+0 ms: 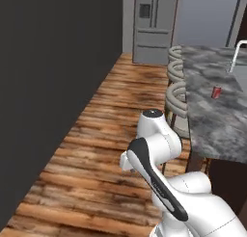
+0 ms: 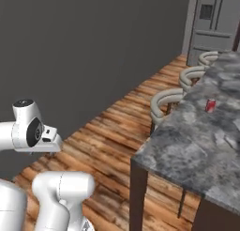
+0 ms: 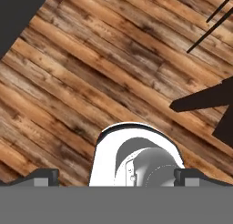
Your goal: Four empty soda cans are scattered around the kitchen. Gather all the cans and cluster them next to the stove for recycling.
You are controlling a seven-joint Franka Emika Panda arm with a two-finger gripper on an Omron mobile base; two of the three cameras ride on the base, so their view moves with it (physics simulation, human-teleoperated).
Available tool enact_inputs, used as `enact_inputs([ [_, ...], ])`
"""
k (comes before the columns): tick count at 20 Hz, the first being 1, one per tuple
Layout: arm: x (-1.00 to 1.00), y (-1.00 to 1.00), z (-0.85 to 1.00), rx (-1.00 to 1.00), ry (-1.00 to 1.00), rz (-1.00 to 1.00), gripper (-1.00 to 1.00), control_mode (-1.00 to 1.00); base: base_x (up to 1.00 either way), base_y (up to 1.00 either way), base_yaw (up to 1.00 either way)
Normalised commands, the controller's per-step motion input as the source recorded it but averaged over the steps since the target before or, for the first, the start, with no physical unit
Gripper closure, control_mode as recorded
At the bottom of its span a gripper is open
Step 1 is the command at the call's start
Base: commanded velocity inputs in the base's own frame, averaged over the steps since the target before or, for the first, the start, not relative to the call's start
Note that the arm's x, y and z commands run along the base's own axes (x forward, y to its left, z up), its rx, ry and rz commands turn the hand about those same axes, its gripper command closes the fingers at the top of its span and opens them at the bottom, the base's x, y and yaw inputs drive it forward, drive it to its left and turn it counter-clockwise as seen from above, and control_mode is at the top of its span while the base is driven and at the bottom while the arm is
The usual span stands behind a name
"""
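- Well, my gripper [image 3: 116, 176] hangs spread wide and empty, tucked above the plank floor [image 3: 82, 77].
- One soda can [image 2: 211, 105] stands on the marble island counter [image 2: 187, 141], well off from my hand.
- Risks, I judge: clipping a stool [image 2: 165, 102] or toppling the light can.

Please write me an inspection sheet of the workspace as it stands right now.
Surface: grey marble counter, mostly bare, beside a wood plank floor.
Job's things: one red soda can upright on the counter, far from the arm; stove: nothing seen.
Clutter: nothing seen.
Pincer: pincer open, holding nothing, aimed down at the floor.
Cables: nothing seen.
Surroundings: round stools along the counter's edge, steel fridge at the far end, dark wall on the left.
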Motion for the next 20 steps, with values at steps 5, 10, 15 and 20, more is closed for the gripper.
enact_inputs([
  [5,0.0,0.0,0.0,0.0,0.0,0.0,-1.0,1.0,1.0,0.89,-0.57],
  [10,0.0,0.0,0.0,0.0,0.0,0.0,-1.0,1.0,1.0,0.87,-0.59],
  [15,0.0,0.0,0.0,0.0,0.0,0.0,-1.0,1.0,1.0,0.8,-0.69],
  [20,0.0,0.0,0.0,0.0,0.0,0.0,-1.0,1.0,1.0,0.83,-0.68],
])
